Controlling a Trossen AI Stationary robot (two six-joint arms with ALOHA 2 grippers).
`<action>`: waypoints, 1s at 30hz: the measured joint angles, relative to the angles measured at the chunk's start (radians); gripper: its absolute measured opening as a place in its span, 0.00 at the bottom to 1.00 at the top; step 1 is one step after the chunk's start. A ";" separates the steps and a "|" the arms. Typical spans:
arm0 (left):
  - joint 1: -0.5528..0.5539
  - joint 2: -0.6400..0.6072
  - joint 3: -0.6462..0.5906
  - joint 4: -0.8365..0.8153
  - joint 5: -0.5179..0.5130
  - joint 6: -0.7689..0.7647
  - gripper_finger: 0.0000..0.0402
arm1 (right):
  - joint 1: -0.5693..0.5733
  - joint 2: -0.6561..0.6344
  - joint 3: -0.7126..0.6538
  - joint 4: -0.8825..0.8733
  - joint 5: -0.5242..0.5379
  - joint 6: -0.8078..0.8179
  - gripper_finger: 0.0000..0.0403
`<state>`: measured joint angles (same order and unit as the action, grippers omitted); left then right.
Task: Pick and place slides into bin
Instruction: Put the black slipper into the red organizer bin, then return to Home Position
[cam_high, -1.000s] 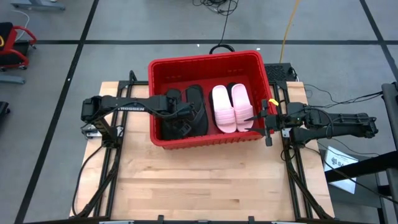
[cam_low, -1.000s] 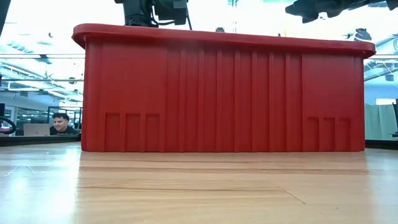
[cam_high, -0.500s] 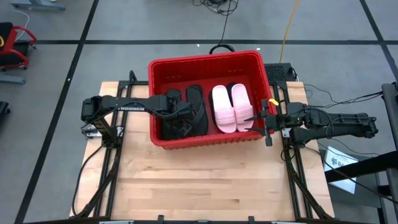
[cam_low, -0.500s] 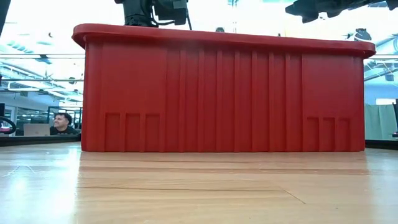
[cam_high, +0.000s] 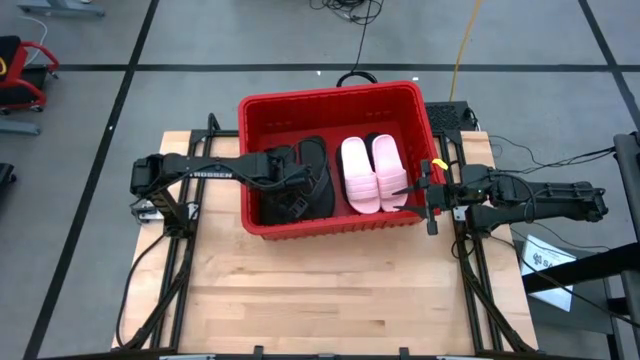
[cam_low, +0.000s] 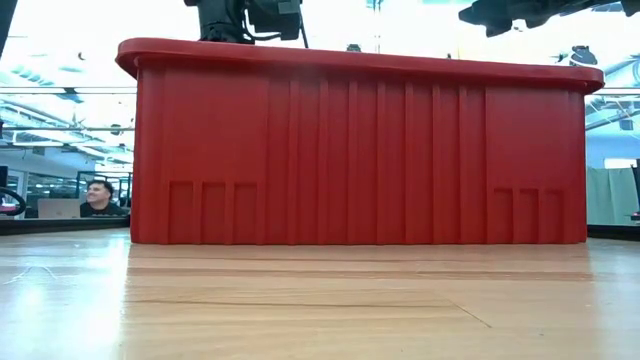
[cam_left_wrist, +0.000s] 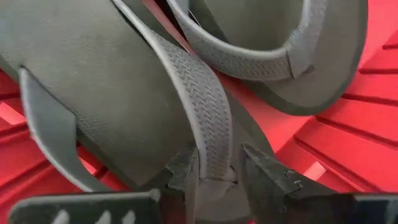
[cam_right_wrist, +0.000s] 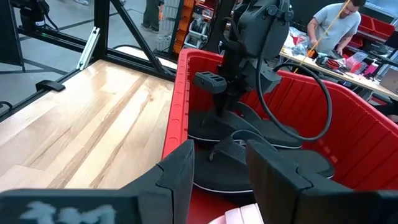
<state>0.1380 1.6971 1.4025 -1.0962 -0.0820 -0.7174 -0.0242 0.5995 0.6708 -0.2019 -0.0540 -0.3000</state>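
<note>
The red bin (cam_high: 330, 95) stands at the table's far middle and fills the low view (cam_low: 350, 150). In its left half lie black slides (cam_high: 312, 188), in its right half a pale pink pair (cam_high: 370, 172). My left gripper (cam_high: 292, 170) reaches into the bin from the left and is opening at a black thong flip-flop (cam_left_wrist: 112, 81). A second black flip-flop (cam_left_wrist: 280, 56) lies just beyond it. My right gripper (cam_high: 408, 190) is open and empty over the bin's right wall, beside the pink pair; in its wrist view (cam_right_wrist: 217, 162) it faces across the bin. My left gripper has the flip-flop's ribbed thong strap (cam_left_wrist: 214, 146) between its two fingers (cam_left_wrist: 185, 177). The strap runs lengthwise through the gap, and the fingers come from above, pointing down into the bin. I cannot tell whether the flip-flop is lifted off the slides below it.
The bin's red rim (cam_right_wrist: 180, 93) stands between my right gripper and the bare wooden table top (cam_high: 330, 290) at the near side. The bin's black handle (cam_high: 352, 76) sticks out at its far side. People show in the room beyond (cam_low: 97, 197).
My left gripper has stayed in place inside the bin and has begun to open. My right gripper has kept still.
</note>
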 joint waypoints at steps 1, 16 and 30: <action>0.000 -0.004 0.000 -0.001 0.013 0.000 0.27 | 0.000 0.000 0.000 0.002 0.000 0.000 0.33; -0.015 -0.170 0.008 -0.009 -0.092 0.028 0.28 | -0.001 -0.023 0.000 0.015 0.005 0.006 0.33; -0.172 -0.424 0.003 0.014 -0.409 0.253 0.02 | 0.000 -0.094 0.066 0.079 -0.217 0.163 0.02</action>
<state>-0.0337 1.2734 1.4059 -1.0826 -0.4906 -0.4648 -0.0238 0.5059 0.7366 -0.1224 -0.2711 -0.1366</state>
